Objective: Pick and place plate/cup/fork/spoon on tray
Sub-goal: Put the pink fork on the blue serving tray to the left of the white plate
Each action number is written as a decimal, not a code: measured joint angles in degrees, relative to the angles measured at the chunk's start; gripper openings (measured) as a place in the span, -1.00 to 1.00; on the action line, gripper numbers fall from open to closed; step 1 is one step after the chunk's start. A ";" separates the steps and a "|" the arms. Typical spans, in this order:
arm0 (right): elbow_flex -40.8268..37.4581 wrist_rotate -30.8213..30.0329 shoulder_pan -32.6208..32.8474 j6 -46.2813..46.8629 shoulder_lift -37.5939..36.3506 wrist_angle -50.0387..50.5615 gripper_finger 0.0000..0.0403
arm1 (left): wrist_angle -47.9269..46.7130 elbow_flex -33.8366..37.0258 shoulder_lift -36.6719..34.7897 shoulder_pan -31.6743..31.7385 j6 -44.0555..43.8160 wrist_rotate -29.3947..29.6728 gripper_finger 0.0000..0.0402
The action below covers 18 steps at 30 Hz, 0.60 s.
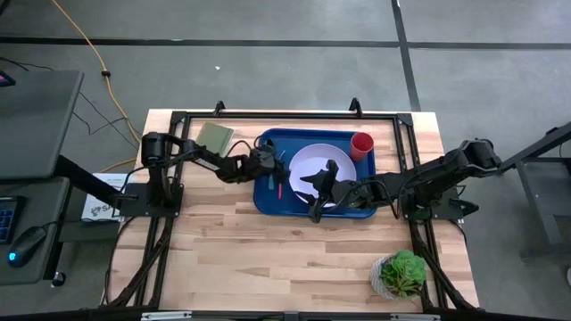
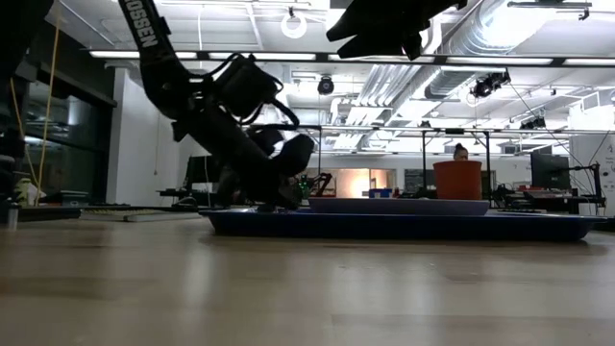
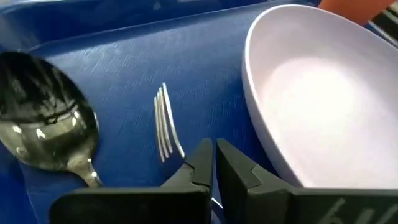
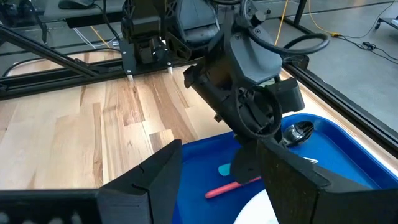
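Note:
The blue tray point(image 1: 268, 201) lies at mid-table. On it are the pale plate point(image 1: 308, 160), the red cup point(image 1: 361, 144) at its far right corner, the spoon point(image 3: 46, 127) and the fork point(image 3: 165, 121), whose pink handle point(image 4: 224, 188) lies flat on the tray floor. My left gripper point(image 3: 214, 158) is low over the tray's left part, shut at the fork's neck. My right gripper point(image 1: 317, 189) hovers open and empty above the plate's near edge, and its fingers frame the right wrist view point(image 4: 217, 186). My left gripper has its two fingers closed together on the fork where the metal neck point(image 3: 180, 152) meets the handle. It slants down from the table's left side. The tines stick out past the fingertips and the fork lies on the tray floor. The fingers hide the pinch itself.
An olive-green rectangle point(image 1: 214, 136) lies at the far left, beside the tray. A potted plant point(image 1: 401, 275) stands at the near right corner. Black frame rails point(image 1: 285, 113) run along the table's far edge and sides. Bare wood lies on the tray's near side.

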<state>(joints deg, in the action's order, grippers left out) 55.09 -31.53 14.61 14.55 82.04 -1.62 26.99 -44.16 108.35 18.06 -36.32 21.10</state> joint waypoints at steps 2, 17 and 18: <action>0.00 0.00 0.00 0.00 0.00 0.02 0.00 | -0.06 -0.77 0.03 -0.44 1.21 1.21 -1.00; 0.01 0.11 0.00 0.46 0.00 0.13 0.00 | -1.99 -1.03 -0.46 -0.46 4.25 9.20 -1.00; 0.00 0.11 0.00 0.46 0.00 0.13 0.00 | -1.97 -1.03 -0.46 -0.44 4.60 9.48 -1.00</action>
<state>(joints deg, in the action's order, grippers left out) 55.09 -31.42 14.61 15.00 82.04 -1.50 25.02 -45.19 107.90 17.63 -31.72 30.58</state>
